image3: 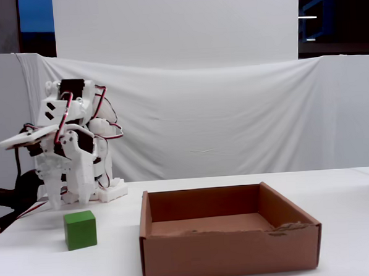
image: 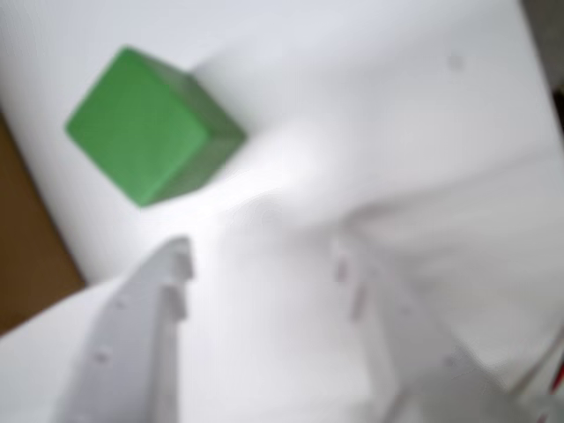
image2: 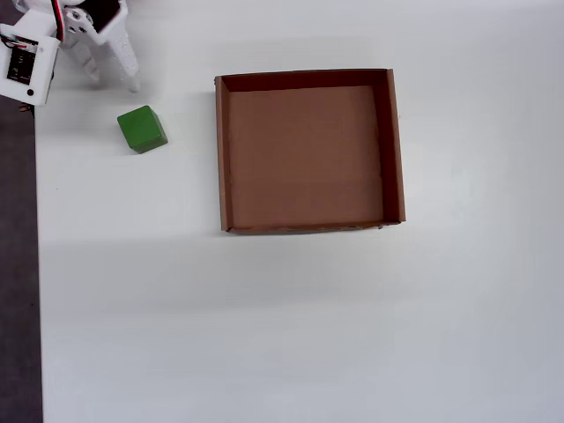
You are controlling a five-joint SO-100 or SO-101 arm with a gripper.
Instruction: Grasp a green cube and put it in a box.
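Observation:
The green cube (image2: 142, 129) sits on the white table, left of the box (image2: 222, 150) in the overhead view. My gripper (image2: 113, 81) hangs open and empty just behind the cube, a little above the table. In the wrist view the cube (image: 150, 123) lies ahead and to the upper left of my open gripper (image: 262, 256), outside the gap between the fingers. The fixed view shows the gripper (image3: 69, 203) above and behind the cube (image3: 80, 230), with the empty brown cardboard box (image3: 231, 253) to the right.
The arm's base (image3: 110, 191) stands at the table's back left. A dark strip (image2: 18, 264) runs along the table's left edge in the overhead view. A brown patch (image: 22, 256) shows at the wrist view's left edge. A white cloth backdrop (image3: 233, 123) hangs behind.

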